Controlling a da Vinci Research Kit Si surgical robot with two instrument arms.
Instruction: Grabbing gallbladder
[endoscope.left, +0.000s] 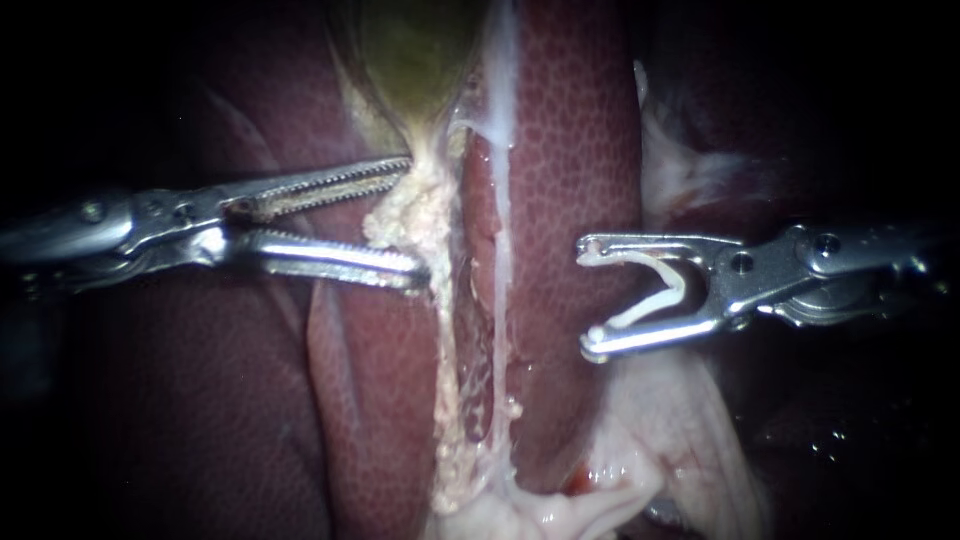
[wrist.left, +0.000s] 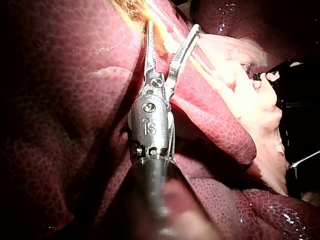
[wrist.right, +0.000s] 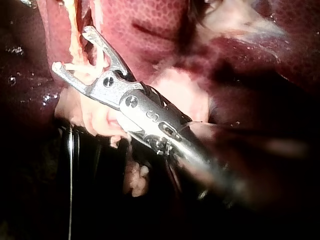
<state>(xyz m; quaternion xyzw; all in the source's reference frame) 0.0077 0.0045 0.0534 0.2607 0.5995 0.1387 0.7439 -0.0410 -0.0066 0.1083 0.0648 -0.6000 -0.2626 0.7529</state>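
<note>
Dark surround frames the endoscope view: red liver (endoscope.left: 570, 130) lobes, with the green gallbladder (endoscope.left: 420, 50) at top centre. The left instrument (endoscope.left: 412, 218) holds its 2 toothed jaws apart, straddling pale fat (endoscope.left: 405, 225) just below the gallbladder's neck. The right instrument (endoscope.left: 588, 297) stands well apart over liver, jaws wide, both bearing on a white clip (endoscope.left: 676, 288). Left wrist view alone shows a rounded liver edge beside those jaws. Right wrist view shows pale tissue under the clip.

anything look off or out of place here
Nothing damaged or spilled. One oddity: the right instrument carries a white clip between its jaws, hanging over the liver, on no tube. The left instrument straddles pale tissue below the gallbladder, jaws open.
</note>
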